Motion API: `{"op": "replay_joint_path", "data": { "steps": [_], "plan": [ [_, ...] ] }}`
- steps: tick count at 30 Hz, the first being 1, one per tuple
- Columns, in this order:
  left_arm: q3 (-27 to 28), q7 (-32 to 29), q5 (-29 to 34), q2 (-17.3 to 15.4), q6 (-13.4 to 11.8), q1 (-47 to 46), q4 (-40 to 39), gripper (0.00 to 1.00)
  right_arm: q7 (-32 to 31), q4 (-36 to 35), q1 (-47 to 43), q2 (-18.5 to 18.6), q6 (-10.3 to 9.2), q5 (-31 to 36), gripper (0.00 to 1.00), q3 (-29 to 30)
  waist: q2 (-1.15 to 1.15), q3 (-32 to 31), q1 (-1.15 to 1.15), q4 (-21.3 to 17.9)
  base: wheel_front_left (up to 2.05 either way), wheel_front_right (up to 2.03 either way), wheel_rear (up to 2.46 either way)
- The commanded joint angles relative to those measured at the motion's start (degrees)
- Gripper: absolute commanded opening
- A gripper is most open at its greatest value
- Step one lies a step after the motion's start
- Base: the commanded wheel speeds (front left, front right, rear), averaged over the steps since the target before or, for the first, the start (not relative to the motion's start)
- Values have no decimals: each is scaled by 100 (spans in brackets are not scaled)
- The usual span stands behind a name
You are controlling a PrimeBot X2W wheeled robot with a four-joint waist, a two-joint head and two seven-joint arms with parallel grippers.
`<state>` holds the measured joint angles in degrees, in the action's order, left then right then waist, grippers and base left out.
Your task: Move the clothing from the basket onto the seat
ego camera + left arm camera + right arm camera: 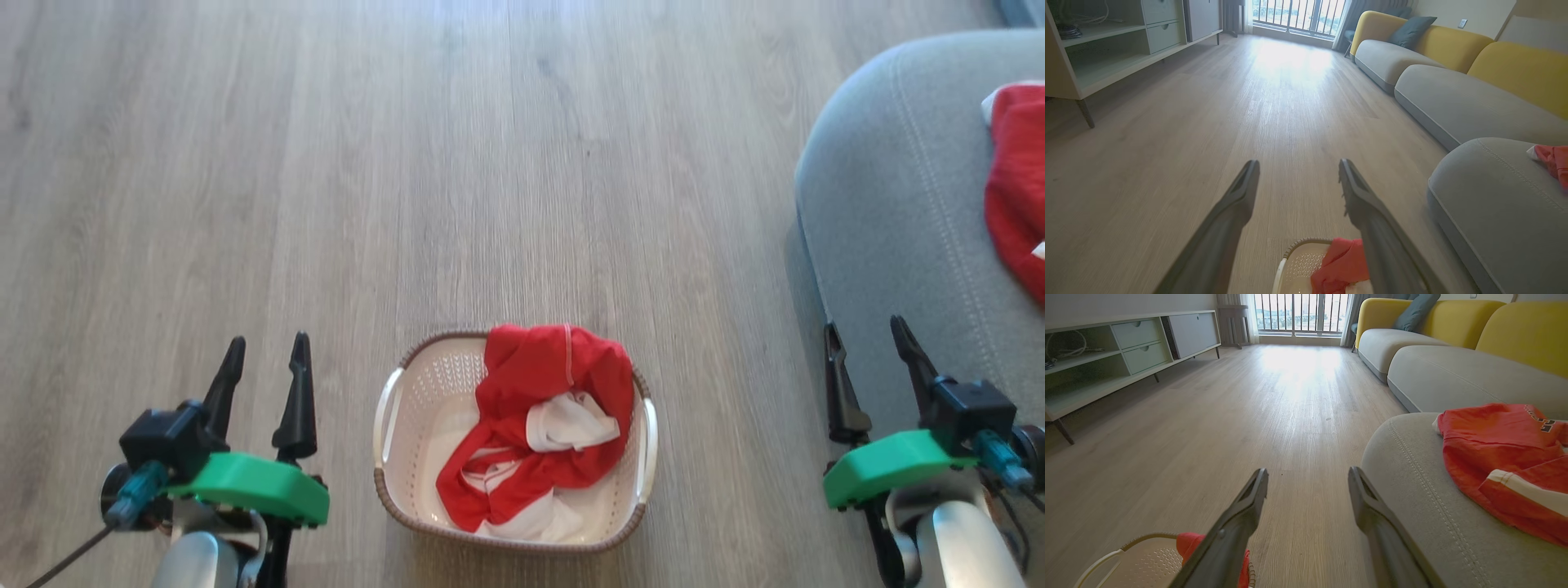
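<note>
Left pincer [269, 337] spread — clothing [539, 408] in basket [433, 384].

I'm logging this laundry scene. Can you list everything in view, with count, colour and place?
basket: one, cream with brown rim, on the floor between the grippers
clothing in the basket: one heap, red and white
clothing on the seat: one, red with a white stripe
seat: one, grey, right of the basket
floor: pale wood
sofa: grey seats, yellow backs, beyond the seat
pillow: one, dark teal, on the far sofa
cabinet: one, pale, far left
left gripper: one, dark, open
right gripper: one, dark, open
</note>
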<state>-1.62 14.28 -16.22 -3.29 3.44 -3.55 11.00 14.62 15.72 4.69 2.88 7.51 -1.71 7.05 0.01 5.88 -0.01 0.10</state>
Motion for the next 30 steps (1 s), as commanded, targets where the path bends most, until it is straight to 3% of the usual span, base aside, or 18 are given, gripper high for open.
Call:
{"op": "replay_joint_path", "data": {
  "steps": [1,30],
  "plan": [
    [228,72,60,-10,33,-82,-198,100,38,-190,36,-1,-2,56,100,-105,-1,-85,1,13,0,0,0],
    [265,72,-32,40,206,-44,-34,100,38,-169,-65,-1,-2,16,100,-182,-1,-218,1,-197,0,0,0]
  ]
}}
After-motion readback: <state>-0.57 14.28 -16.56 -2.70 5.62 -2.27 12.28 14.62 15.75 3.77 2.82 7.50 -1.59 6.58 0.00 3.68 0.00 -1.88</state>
